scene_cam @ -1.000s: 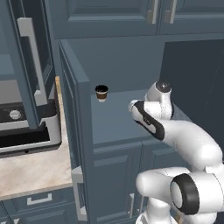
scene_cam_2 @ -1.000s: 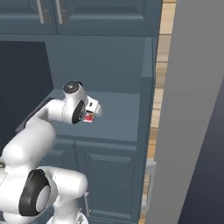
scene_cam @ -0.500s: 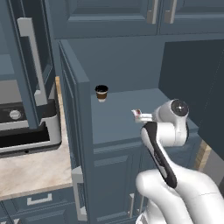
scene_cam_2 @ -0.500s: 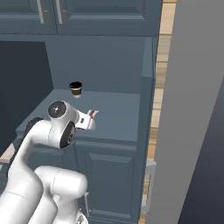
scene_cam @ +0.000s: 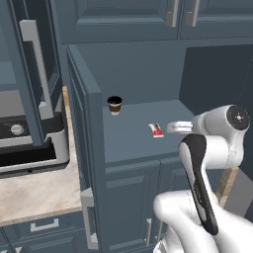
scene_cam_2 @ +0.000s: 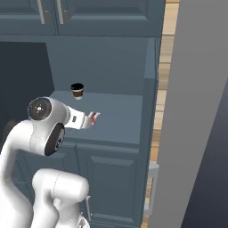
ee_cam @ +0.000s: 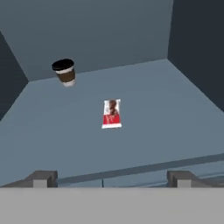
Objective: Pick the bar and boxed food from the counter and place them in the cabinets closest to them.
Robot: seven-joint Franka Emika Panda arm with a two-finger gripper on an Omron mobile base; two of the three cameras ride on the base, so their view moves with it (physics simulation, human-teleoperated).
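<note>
On the left we see the coffee cup (ee_cam: 65,72) standing at the back of the cabinet shelf (ee_cam: 166,105), clear of our work. Nearer the middle, the bar (ee_cam: 111,113) lies flat on that shelf, apart from the cup, so its placement looks done. Our gripper (ee_cam: 109,177) sits just outside the shelf front with fingers spread and empty. A second ago the bar was between them; now it is released and the hand has drawn back.

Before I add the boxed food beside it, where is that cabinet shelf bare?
The shelf is bare right of the bar, out to the side wall, and left of it below the cup. The front edge is crowded: the open pincer hangs there.
</note>
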